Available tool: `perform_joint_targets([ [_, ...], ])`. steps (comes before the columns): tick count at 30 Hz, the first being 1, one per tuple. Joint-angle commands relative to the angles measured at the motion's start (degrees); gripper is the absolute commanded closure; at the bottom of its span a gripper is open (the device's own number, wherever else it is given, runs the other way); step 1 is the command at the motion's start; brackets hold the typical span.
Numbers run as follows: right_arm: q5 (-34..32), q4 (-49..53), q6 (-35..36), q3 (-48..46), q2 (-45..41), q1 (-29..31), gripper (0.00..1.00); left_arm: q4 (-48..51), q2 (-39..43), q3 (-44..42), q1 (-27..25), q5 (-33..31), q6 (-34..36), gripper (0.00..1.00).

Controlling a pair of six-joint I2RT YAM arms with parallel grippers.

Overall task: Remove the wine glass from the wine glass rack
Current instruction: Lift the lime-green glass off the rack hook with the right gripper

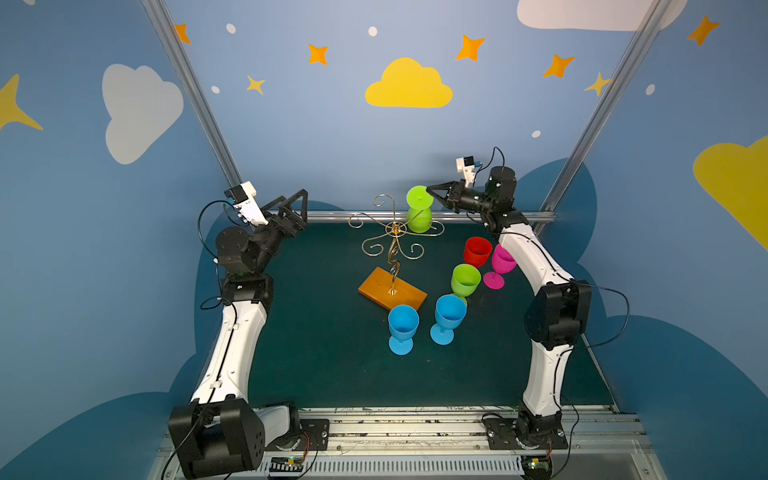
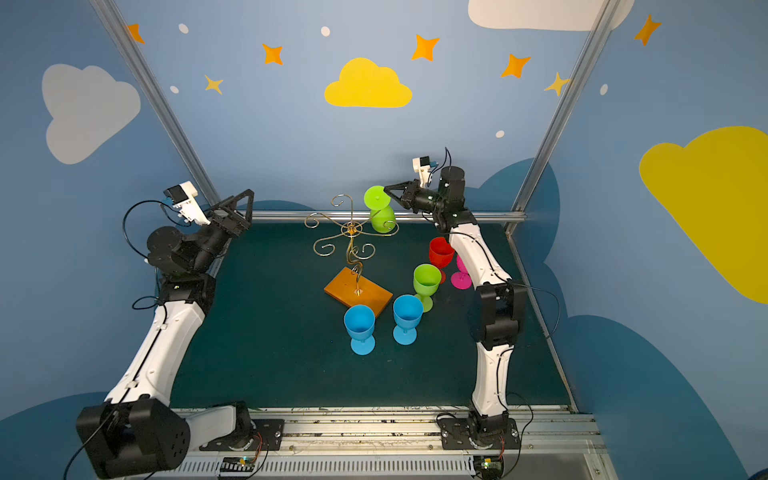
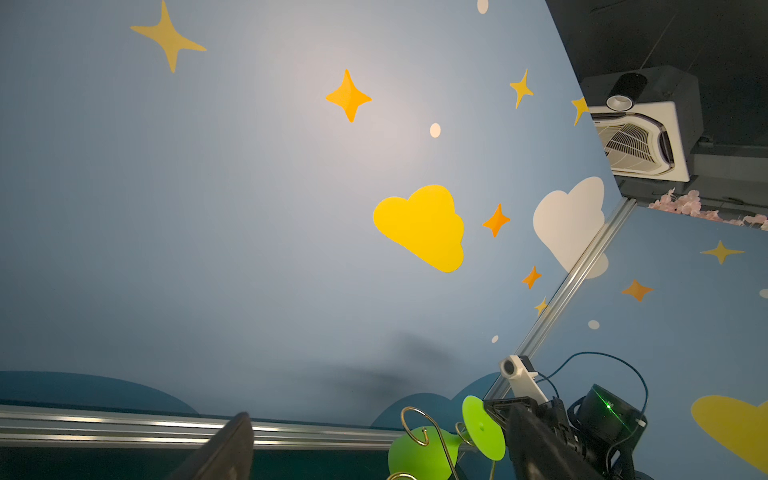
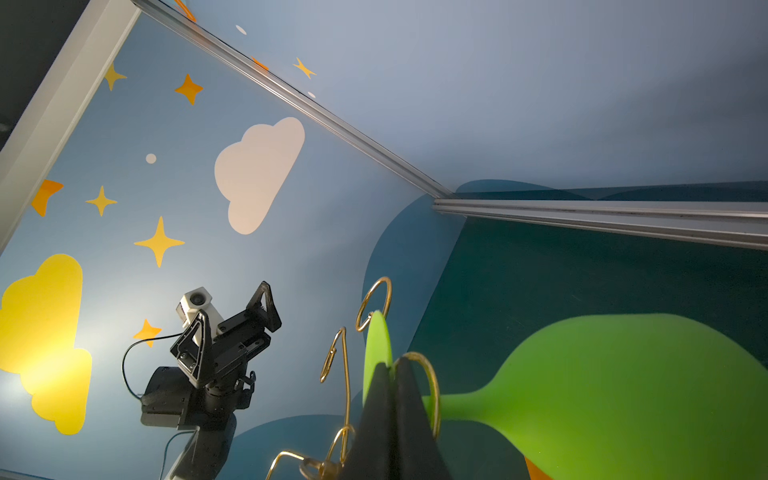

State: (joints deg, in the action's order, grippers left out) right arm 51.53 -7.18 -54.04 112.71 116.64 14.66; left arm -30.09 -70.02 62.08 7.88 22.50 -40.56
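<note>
A green wine glass (image 1: 419, 220) (image 2: 383, 219) hangs upside down from a back arm of the gold wire wine glass rack (image 1: 395, 228) (image 2: 351, 227), its round foot on top. My right gripper (image 1: 430, 189) (image 2: 386, 189) reaches in from the right and is shut on the rim of that foot. In the right wrist view its black fingers (image 4: 409, 399) are pressed together on the foot of the glass (image 4: 377, 345), and a rack curl (image 4: 435, 400) wraps the stem. My left gripper (image 1: 293, 203) (image 2: 237, 201) is raised at the back left, open and empty, away from the rack.
The rack's orange wooden base (image 1: 376, 286) sits mid-table. Upright glasses stand to its right and front: red (image 1: 477, 249), pink (image 1: 500, 259), green (image 1: 465, 279) and two blue (image 1: 403, 322) (image 1: 450, 311). A metal rail (image 1: 332, 216) runs along the back edge.
</note>
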Motion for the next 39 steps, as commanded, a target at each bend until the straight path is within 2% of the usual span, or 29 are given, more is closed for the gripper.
perform_joint_targets([
  [1,0.62,-3.1,0.64,-2.02,-4.68,-0.24,1.0,-1.12,1.3,-0.7,0.21,0.72,-0.31,0.07],
  [10,0.42,-2.79,2.42,-8.37,-9.03,0.4,1.0,-1.12,1.59,-1.03,0.21,0.53,-0.4,0.06],
  [17,0.51,-2.04,3.57,-9.09,-9.55,2.52,1.0,-1.08,1.96,-1.08,0.21,0.63,-0.47,0.07],
  [25,0.15,-0.4,4.29,-4.87,-7.02,4.91,1.0,-0.72,2.61,-1.1,0.19,0.53,-0.31,0.07],
  [39,-2.82,0.49,1.74,10.02,3.03,5.38,1.0,-0.72,2.68,-1.05,0.22,0.96,-0.75,0.07],
])
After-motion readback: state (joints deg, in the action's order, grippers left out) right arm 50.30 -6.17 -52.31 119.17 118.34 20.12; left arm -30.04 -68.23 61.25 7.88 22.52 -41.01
